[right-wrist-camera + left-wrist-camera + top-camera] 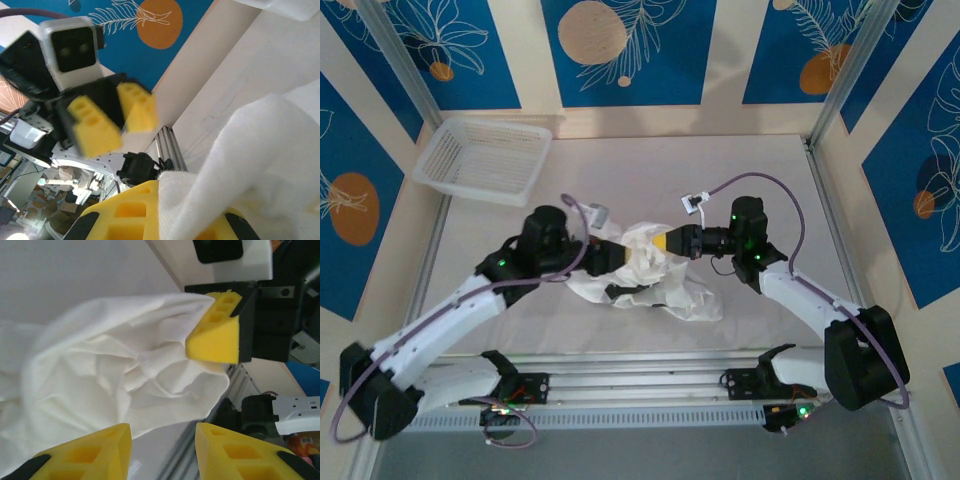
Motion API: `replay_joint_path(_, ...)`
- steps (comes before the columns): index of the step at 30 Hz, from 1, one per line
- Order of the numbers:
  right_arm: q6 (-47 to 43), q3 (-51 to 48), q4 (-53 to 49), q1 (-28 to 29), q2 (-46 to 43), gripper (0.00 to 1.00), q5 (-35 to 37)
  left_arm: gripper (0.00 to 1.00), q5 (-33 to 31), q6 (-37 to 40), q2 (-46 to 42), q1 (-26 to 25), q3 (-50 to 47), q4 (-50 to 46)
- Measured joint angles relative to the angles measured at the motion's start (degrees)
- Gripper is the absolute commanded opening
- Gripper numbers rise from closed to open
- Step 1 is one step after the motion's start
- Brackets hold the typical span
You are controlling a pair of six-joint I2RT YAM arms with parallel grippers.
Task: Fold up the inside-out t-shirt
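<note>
The white inside-out t-shirt (655, 280) lies crumpled mid-table, one part lifted between the two grippers. My right gripper (665, 242) is shut on a bunched fold of the shirt (260, 150); cloth fills the space between its yellow fingers (130, 215). From the left wrist, the right gripper (215, 335) pinches the top edge of the hanging shirt (115, 370). My left gripper (162, 440) is partly open, its jaws apart just short of the cloth, nothing between them. From the right wrist, the left gripper (117, 120) faces me, blurred, its fingers partly apart.
A white mesh basket (485, 160) sits at the table's far left corner. The pale table (750, 170) has frame posts at both far corners. An aluminium rail (640, 385) with both arm bases runs along the near edge.
</note>
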Motion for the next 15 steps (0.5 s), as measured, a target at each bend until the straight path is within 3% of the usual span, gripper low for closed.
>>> replay_joint_path(6, 0.0, 0.0, -1.2, 0.0, -0.3, 0.00, 0.2, 0.38, -2.5, -0.7, 10.5, -0.5, 3.1, -1.4)
replay_joint_path(12, 0.0, 0.0, -2.2, 0.0, -0.9, 0.00, 0.7, 0.41, 2.4, 0.7, 17.7, -0.5, 7.7, -1.5)
replay_joint_path(15, 0.0, 0.0, -2.8, 0.0, -0.9, 0.00, 0.9, 0.36, 3.5, 0.7, 18.8, -0.5, 7.8, -1.2)
